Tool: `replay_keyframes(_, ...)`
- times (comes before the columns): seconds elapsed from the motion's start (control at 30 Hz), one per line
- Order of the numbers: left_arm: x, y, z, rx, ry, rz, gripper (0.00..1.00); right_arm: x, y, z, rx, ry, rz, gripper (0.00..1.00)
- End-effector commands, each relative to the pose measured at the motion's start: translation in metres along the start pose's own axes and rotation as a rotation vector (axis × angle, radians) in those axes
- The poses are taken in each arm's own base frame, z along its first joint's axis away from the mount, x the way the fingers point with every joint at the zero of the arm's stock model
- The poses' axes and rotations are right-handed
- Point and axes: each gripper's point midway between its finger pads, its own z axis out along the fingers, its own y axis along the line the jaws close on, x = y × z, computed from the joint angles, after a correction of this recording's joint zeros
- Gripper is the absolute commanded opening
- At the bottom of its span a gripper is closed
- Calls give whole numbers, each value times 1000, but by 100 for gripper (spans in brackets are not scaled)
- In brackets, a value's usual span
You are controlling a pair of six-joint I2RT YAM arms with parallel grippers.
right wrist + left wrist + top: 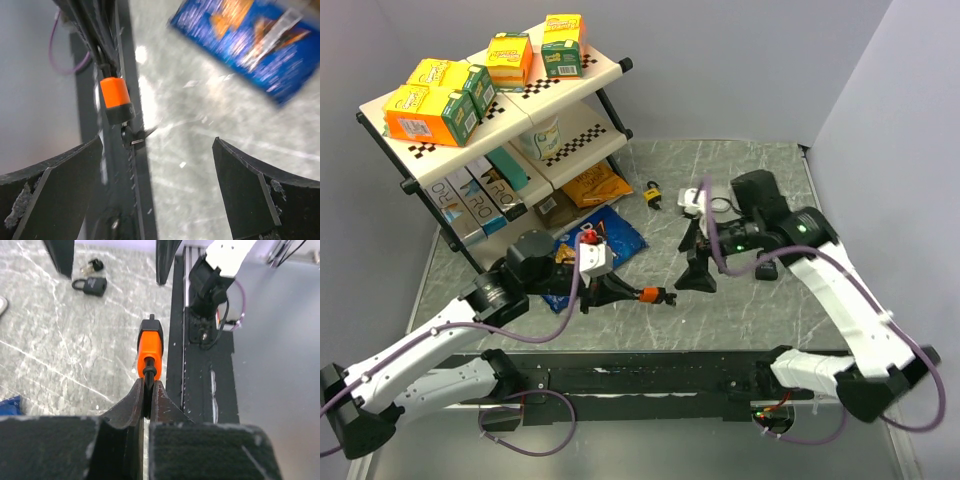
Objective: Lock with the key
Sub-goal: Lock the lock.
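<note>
The left gripper point(147, 390) is clamped on the thin black end of an orange lock point(150, 347), over the worktop point(60, 350). The right gripper point(157, 147) is wide apart, with nothing in it. The key point(93, 264) is in the orange lock, sticking out of the end away from the left gripper. White boxes point(470, 205) on the shelf point(603, 72) say "RIO".

A robotics lab test cell. Two white robot arms, a left arm point(430, 350) and a right arm point(850, 300), are bolted to a black rail point(650, 378) at the near edge of a grey marble-patterned desk point(740, 300). Plain pale walls point(720, 60) box it in. Purple cables point(545, 335) loop from the arms. A small shelf rack point(560, 80) holds bright cartons point(430, 112), like a mock store display.
</note>
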Motion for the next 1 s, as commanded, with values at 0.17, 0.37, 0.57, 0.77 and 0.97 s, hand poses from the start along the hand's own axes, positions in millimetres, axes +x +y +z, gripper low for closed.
replay_keyframes(0.17, -84, -22, -26, 81, -200, 41, 1, -50, 32, -36, 81, -298, -173, 100)
replay_keyframes(0.37, -102, -34, -35, 145, -261, 6, 1, -48, 40, -25, -19, -247, -84, 100)
replay_keyframes(0.57, -114, -33, -35, 150, -294, 9, 1, -47, 54, -12, -98, -229, -146, 100)
replay_keyframes(0.77, -114, -29, -31, 142, -293, -13, 1, -47, 65, -2, -156, -221, -176, 98)
replay_keyframes(0.97, -116, -24, -28, 128, -308, -35, 1, -39, 70, 8, -180, -183, -205, 89)
